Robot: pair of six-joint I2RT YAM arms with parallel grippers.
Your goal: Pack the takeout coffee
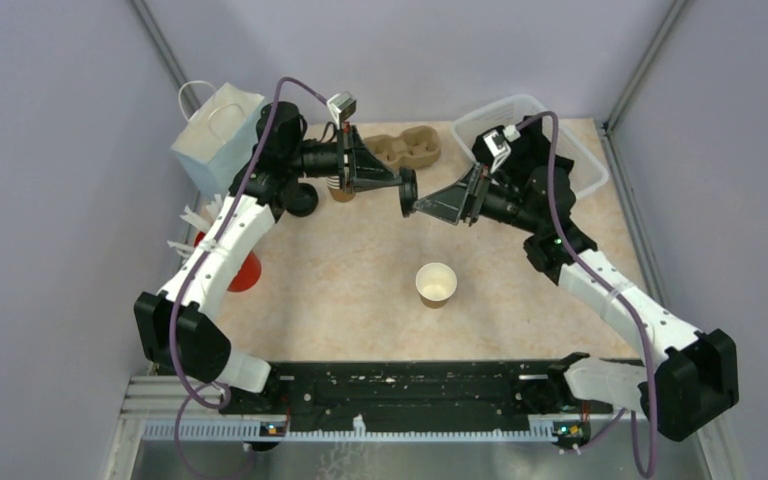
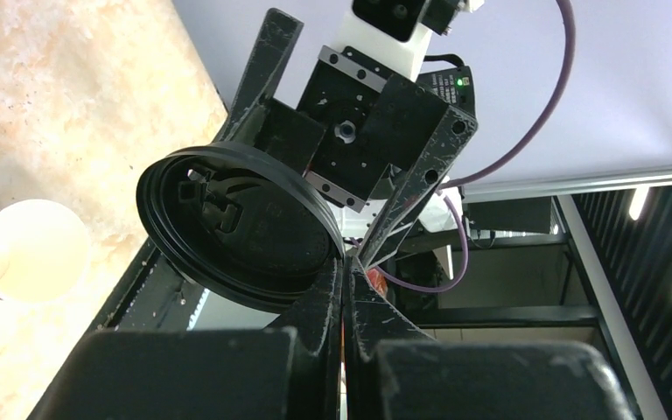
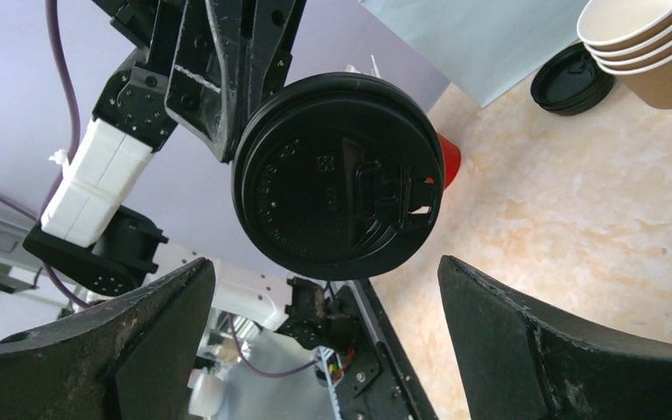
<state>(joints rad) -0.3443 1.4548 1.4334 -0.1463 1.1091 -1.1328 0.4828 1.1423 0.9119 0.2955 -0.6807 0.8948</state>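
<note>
Nearest, an open paper cup (image 1: 436,284) stands lidless on the worktop (image 1: 340,270), toward its near edge. Beyond it the left gripper (image 1: 401,186) pinches a black lid (image 3: 337,175) by its rim, facing the right gripper (image 1: 428,207), whose jaws gape either side, probably for a handover. At the far right of the right wrist view, stacked cups (image 3: 643,39) are cut off by the frame. The arm partly hides the cardboard carrier (image 1: 410,148).

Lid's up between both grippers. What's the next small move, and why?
Probably ease the right gripper forward and close it on the lid: its jaws stand open, facing the lid, which the left gripper pinches by the rim in mid-air.
</note>
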